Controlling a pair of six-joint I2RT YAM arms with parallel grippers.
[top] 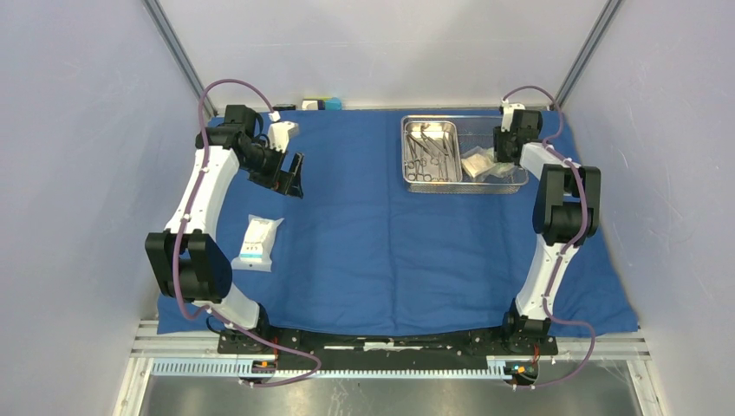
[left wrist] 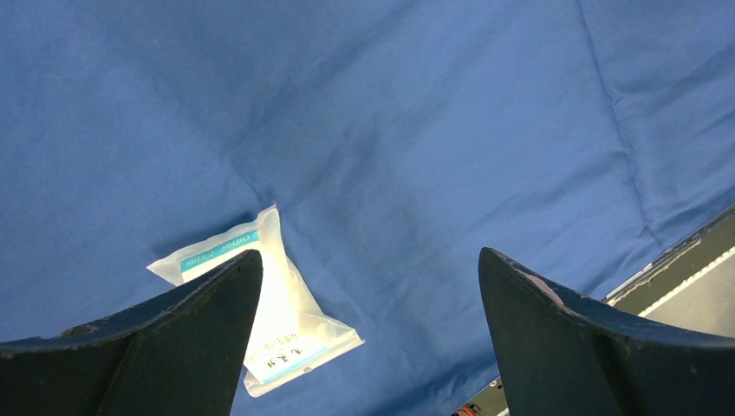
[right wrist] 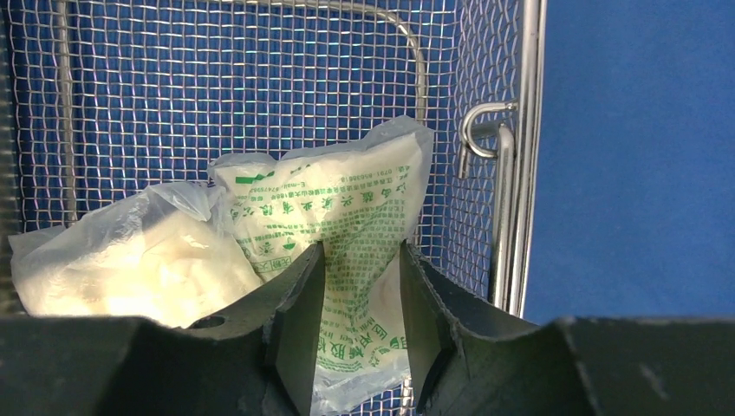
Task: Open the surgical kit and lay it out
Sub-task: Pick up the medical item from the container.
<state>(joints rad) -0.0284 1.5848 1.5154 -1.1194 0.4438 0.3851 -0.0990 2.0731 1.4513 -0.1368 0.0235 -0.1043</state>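
Observation:
The blue cloth wrap [top: 381,251] lies spread flat over the table. At its back right stands the steel mesh tray [top: 465,187], with the inner pan [top: 407,156] holding slim metal instruments [top: 426,156]. My right gripper [right wrist: 362,247] is down in the tray's right end, closing on a green-printed clear packet [right wrist: 347,195]. A second, plain packet [right wrist: 139,251] lies beside it on the mesh. A third packet with a teal stripe [top: 258,243] rests on the cloth at the left. My left gripper [left wrist: 369,253] hangs open above the cloth, just beyond that packet [left wrist: 290,299], with nothing between its fingers.
The tray's wire wall and hinged handle [right wrist: 485,139] stand close on the right of my right fingers. Small blue and white objects [top: 321,104] sit at the cloth's back edge. Enclosure walls stand on both sides, and a metal rail [top: 390,347] runs along the front.

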